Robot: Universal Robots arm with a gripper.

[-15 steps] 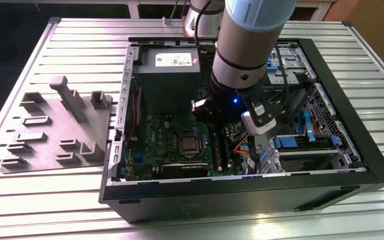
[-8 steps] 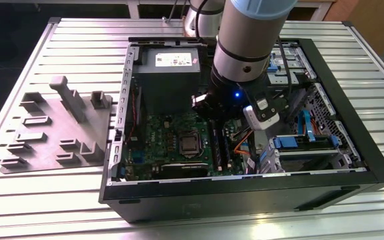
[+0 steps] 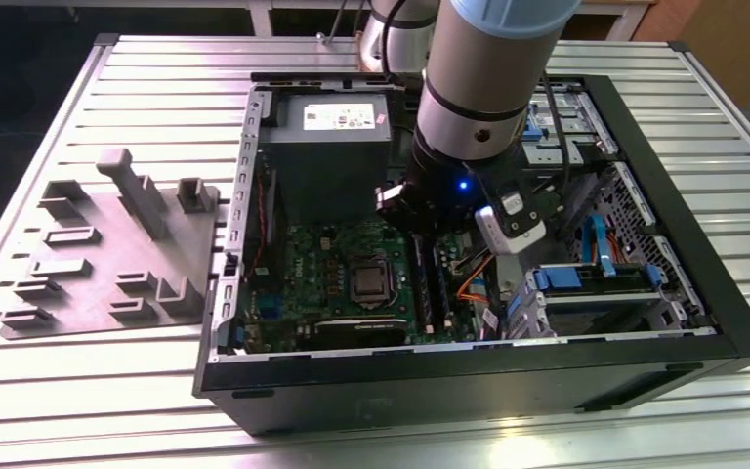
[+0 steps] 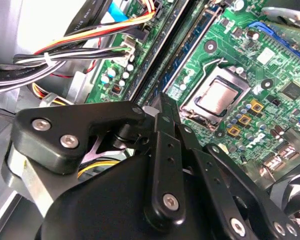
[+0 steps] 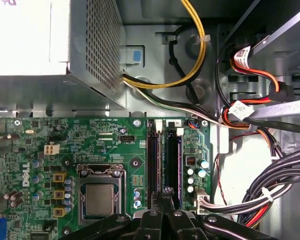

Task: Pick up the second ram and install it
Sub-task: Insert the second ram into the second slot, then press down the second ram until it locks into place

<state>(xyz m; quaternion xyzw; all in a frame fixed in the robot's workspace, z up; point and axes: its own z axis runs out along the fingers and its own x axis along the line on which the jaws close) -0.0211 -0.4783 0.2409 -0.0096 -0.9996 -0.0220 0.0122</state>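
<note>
The gripper (image 5: 166, 196) stands closed over the memory slots (image 5: 162, 150), fingertips pressing the second ram (image 5: 172, 160) down — seemingly to seat it in the motherboard (image 5: 80, 150).

Exterior view high above case (image 3: 687, 322); wrist views close over motherboard (image 5: 90, 140).

Slatted metal table (image 3: 114, 391), carrying grey moulded fixture tray (image 3: 102, 254) toward the exterior view's left and open black computer case (image 3: 479, 376) beside it.
</note>
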